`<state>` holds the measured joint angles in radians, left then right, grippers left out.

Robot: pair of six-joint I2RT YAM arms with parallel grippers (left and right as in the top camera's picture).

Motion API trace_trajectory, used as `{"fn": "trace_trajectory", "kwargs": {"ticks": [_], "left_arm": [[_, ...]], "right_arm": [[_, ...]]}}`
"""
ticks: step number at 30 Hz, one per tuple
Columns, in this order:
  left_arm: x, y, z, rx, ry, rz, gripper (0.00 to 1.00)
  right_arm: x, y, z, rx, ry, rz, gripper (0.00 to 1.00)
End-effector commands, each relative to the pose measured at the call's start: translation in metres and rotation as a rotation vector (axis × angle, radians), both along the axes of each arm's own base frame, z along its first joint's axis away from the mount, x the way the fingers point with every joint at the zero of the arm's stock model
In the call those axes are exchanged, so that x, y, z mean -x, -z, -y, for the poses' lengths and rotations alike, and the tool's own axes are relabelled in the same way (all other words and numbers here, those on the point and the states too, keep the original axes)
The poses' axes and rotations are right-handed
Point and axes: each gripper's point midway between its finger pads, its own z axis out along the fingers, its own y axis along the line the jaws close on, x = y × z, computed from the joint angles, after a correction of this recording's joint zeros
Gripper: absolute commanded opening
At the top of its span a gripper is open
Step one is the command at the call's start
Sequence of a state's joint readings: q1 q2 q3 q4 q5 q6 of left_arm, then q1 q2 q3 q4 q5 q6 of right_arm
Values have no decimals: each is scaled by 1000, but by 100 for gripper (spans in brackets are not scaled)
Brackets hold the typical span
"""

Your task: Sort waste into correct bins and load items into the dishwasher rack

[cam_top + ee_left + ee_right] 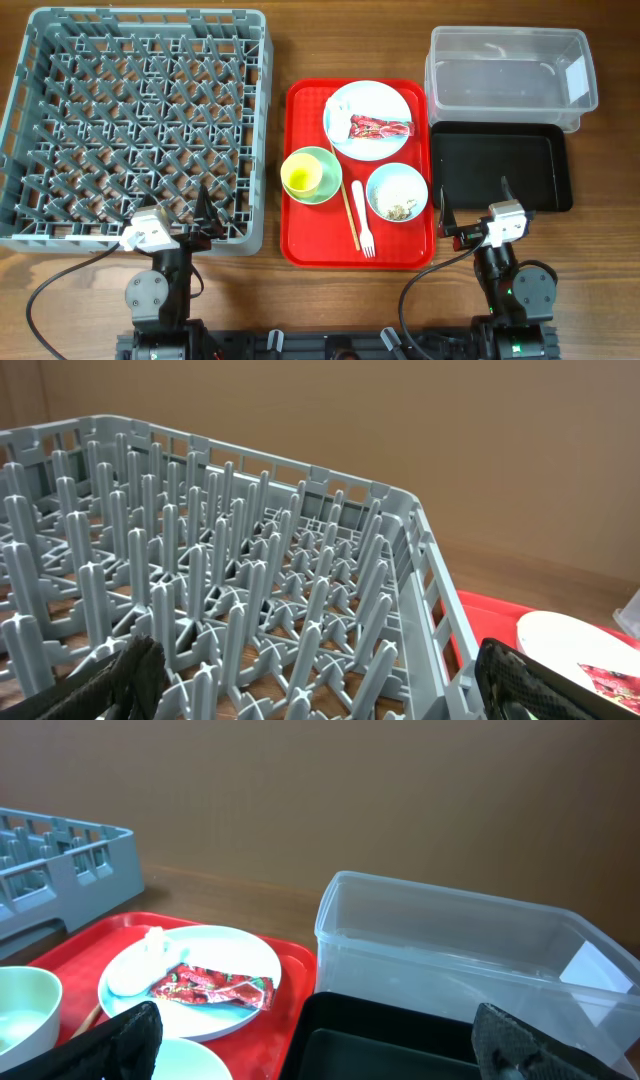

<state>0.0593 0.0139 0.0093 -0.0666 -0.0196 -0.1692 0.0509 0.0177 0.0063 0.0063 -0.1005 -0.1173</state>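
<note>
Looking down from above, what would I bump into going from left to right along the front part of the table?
dishwasher rack → pale-green bowl → pale-blue bowl → black tray

The left side is being filled by the grey rack (pixel 262 120), its close-set pegs (pixel 130 110) being left reachable only from above. A narrow strip of bare table (pixel 277 60) is being left between it and the red tray (pixel 300 230) (crowded nearly edge to edge). The black tray (pixel 500 168) is being hemmed in just beside that tray, with the clear tub (pixel 505 85) just beyond it; both are being left open-topped.
</note>
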Motion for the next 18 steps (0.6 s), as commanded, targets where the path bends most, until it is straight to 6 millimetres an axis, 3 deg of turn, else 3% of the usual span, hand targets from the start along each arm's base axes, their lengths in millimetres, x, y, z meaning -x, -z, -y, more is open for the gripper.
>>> {"fn": "trace_trajectory", "kwargs": {"ticks": [1, 10, 18], "left_arm": [[0, 1, -4, -5, -20, -1, 100], [2, -11, -4, -1, -21, -23, 100], [-17, -28, -5, 12, -20, -270, 100]], "right_arm": [[0, -1, -2, -14, -8, 3, 100], [-1, -2, 3, -167, 28, -76, 100], [-24, -23, 1, -183, 40, -280, 100]]}}
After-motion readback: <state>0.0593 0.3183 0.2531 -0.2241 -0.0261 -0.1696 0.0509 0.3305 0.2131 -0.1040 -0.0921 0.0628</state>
